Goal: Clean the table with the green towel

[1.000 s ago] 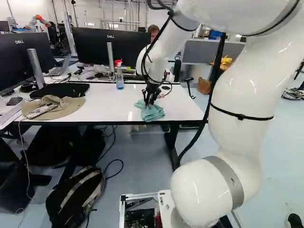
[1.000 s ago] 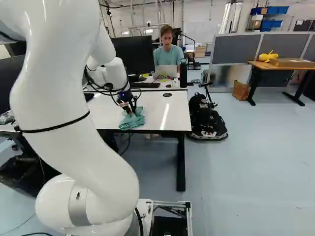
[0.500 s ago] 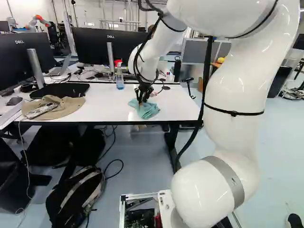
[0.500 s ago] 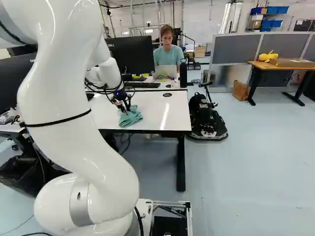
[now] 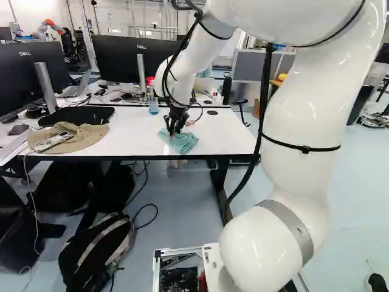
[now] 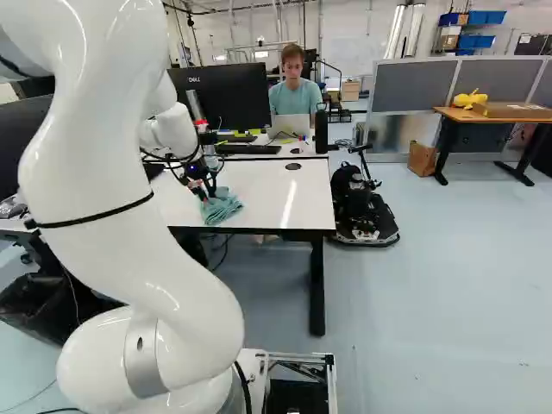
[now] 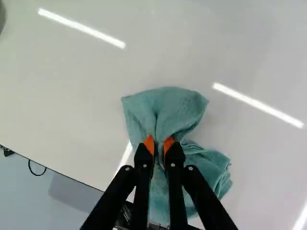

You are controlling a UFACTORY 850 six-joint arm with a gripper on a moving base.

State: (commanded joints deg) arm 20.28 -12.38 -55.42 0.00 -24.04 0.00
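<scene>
Towel, green, is pinched between the fingers on the white surface and could snag if dragged past its edge.

Free gap between towel and hat, spray bottle beyond

Grey partitions stand behind a wood-topped desk on pale blue floor, a white wall beyond.

Table in both rear base views; wrist view close, seemingly overhead.
</scene>
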